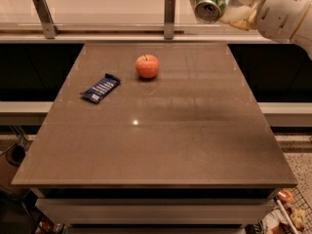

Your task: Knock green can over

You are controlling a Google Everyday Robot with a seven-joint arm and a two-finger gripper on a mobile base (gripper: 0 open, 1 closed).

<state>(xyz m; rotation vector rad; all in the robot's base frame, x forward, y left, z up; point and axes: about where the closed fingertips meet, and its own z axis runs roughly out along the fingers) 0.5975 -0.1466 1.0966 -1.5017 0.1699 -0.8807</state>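
Observation:
The green can [210, 4] is held in the air at the top right, above the table's far right edge. It is tipped on its side with its silver end facing the camera. My gripper [226, 4] is shut on the can, with pale fingers [236, 16] above and below it. The white arm [287, 9] reaches in from the right edge.
A brown table [161, 145] fills the view. A red apple [147, 66] stands at the far middle, and a blue snack bar [100, 88] lies to its left. Two metal posts [169, 16] rise on a pale ledge behind the table. Clutter lies on the floor at the lower right.

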